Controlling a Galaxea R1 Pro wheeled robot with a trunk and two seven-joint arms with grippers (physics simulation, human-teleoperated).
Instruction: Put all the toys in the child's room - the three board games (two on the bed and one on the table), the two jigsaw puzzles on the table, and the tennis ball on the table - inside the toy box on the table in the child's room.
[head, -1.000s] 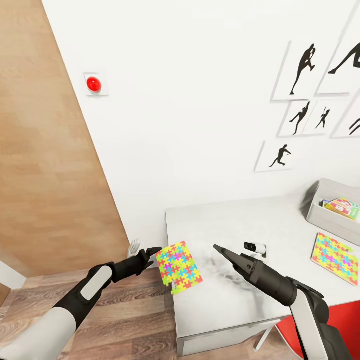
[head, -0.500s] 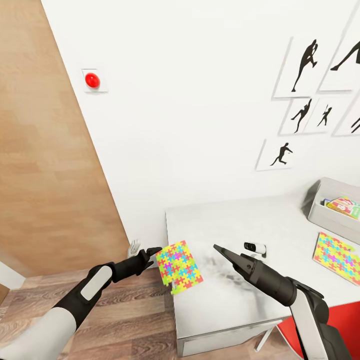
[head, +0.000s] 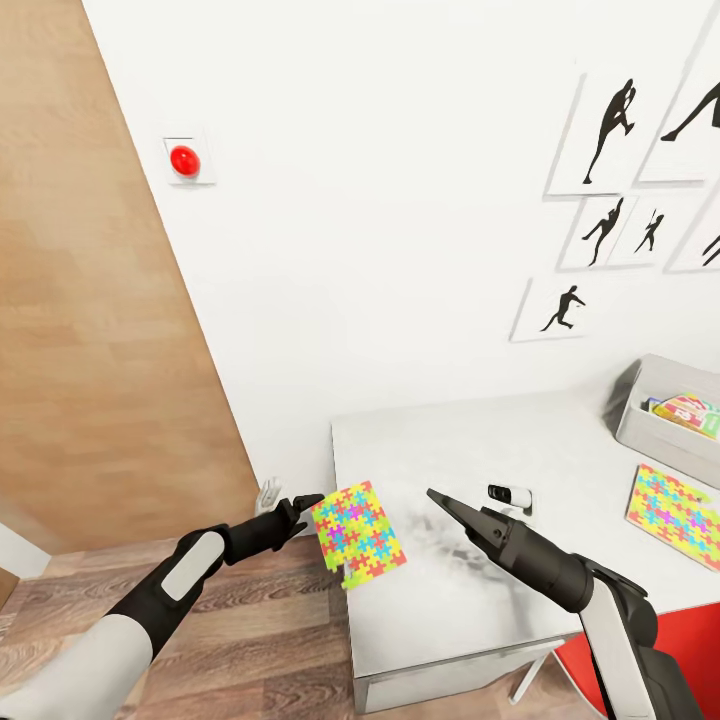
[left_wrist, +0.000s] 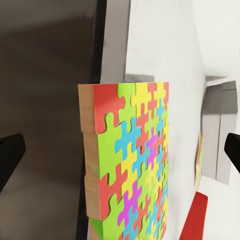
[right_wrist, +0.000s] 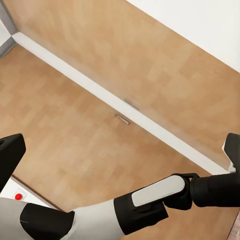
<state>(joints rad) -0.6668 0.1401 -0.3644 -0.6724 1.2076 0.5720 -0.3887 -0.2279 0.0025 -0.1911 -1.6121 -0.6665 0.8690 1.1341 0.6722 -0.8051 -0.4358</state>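
One jigsaw puzzle (head: 358, 536) lies at the middle of the table's left side, partly over the edge. My left gripper (head: 303, 504) is at its left side, open. In the left wrist view the puzzle (left_wrist: 135, 165) lies between the wide-spread fingertips (left_wrist: 10, 156), which do not touch it. My right gripper (head: 438, 499) hovers open over the table, right of this puzzle and holding nothing. A second jigsaw puzzle (head: 678, 514) lies flat at the right. The toy box (head: 640, 425) stands behind it with a green-and-white board game (head: 688, 412) inside. The tennis ball is out of view.
A small white-and-black device (head: 510, 494) sits on the table just beyond my right gripper. A red seat (head: 690, 625) stands below the table's right front. A wooden door (head: 90, 350) fills the left, and a red button (head: 184, 160) is on the white wall.
The camera shifted slightly a second ago. Neither the arms nor the puzzles have visibly moved.
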